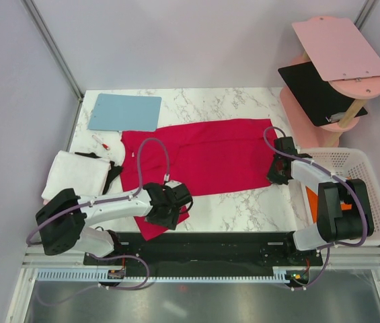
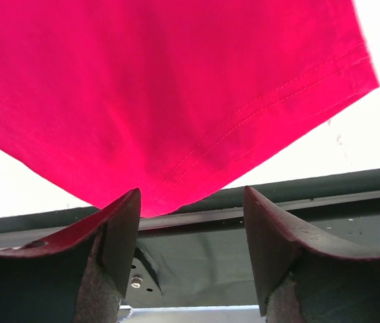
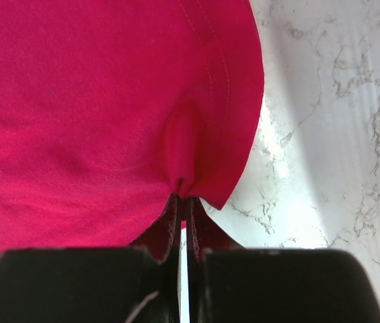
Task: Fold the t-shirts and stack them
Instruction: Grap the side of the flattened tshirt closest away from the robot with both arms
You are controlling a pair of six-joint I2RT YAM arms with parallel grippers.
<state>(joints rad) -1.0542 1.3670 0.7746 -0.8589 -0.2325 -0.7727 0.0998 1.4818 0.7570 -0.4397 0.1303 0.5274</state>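
A crimson red t-shirt [image 1: 210, 158] lies spread flat across the marble table. My right gripper [image 1: 277, 169] is at its right edge. In the right wrist view that gripper [image 3: 184, 198] is shut on a small pinched fold of the red cloth [image 3: 75, 101] close to the hem. My left gripper [image 1: 171, 207] is over the shirt's near left corner. In the left wrist view it [image 2: 191, 202] stands open, and the hemmed corner of the shirt [image 2: 163, 87] ends just past the fingertips, with nothing between them. A folded white t-shirt [image 1: 75, 173] lies at the left.
A light-blue board [image 1: 124, 111] lies at the back left. A stand with pink [image 1: 341, 47] and black [image 1: 314, 91] panels is at the back right. A white basket [image 1: 361, 175] on the right holds something orange [image 1: 311, 200]. A black rail [image 2: 324, 188] runs along the near table edge.
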